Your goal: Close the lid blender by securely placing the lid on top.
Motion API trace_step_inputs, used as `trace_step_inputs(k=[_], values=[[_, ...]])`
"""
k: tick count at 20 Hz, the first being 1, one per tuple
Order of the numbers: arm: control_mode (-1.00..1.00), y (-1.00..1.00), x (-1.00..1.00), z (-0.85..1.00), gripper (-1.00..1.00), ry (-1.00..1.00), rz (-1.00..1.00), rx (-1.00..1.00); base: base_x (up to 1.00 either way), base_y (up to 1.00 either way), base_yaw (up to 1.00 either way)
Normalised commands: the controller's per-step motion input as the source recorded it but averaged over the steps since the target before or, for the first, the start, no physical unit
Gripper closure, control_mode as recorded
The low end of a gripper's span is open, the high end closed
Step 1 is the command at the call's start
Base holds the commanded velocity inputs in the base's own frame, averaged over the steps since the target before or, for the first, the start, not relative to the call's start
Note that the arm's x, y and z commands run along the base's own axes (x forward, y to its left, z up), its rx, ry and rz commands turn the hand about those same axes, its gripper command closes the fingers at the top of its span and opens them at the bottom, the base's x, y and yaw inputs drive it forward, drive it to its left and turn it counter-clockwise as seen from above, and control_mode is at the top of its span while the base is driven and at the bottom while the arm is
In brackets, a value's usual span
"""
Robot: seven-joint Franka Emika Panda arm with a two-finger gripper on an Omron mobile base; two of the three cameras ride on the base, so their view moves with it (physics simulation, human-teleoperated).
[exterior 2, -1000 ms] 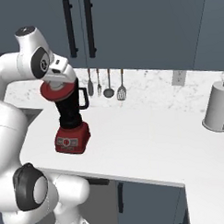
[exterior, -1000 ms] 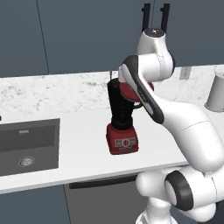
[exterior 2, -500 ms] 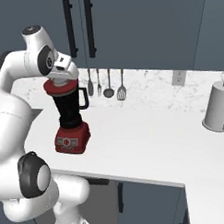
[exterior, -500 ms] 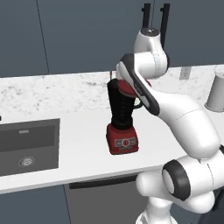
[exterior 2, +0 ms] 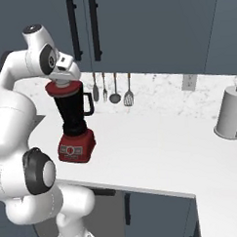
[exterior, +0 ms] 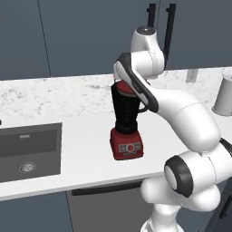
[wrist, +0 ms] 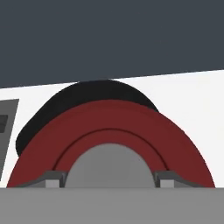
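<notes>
Blender (exterior 2: 74, 127) standing upright on the white counter (exterior 2: 161, 152), black jar above a red base with buttons facing the front edge. Jar handle turned toward the utensils (exterior 2: 114, 89) hanging on the backsplash behind the blender.

Lid (exterior 2: 63, 88) held just over the mouth of the jar, slightly tilted and off to one side, its red rim not yet covering the whole opening; in the left base view a small part of the lid (exterior: 123, 87) seen at the top of the blender (exterior: 126, 122), half hidden by the arm.

Gripper (exterior 2: 64, 82) directly above the blender, pointing down at the lid centre. In the hand view, the two fingertips (wrist: 53, 179) placed on either side of the grey knob, touching it or almost; gripper (wrist: 109, 180) clamped around the knob, as far as can be judged. Red disc of the lid (wrist: 109, 131) spread under the knob, and the dark jar of the blender (wrist: 87, 94) visible just beyond its far edge.

Sink (exterior: 27, 152) set into the counter (exterior: 81, 136), well apart from the blender on the side away from the handle. Pale grey container (exterior 2: 230, 113) standing far from the blender, near the other end of the counter, also seen in the left base view (exterior: 224, 95). Dark cabinets (exterior 2: 136, 32) on the wall behind the blender.
</notes>
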Motion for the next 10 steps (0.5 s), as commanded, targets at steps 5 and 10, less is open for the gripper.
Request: trace_step_inputs(k=[5,10], values=[[-1.00,0.03,0.25,0.00,1.00,0.00,0.00,0.00,0.00,0.00,0.00],[-1.00,0.00,0.25,0.00,1.00,-0.02,0.00,0.00,0.00,0.00,0.00]])
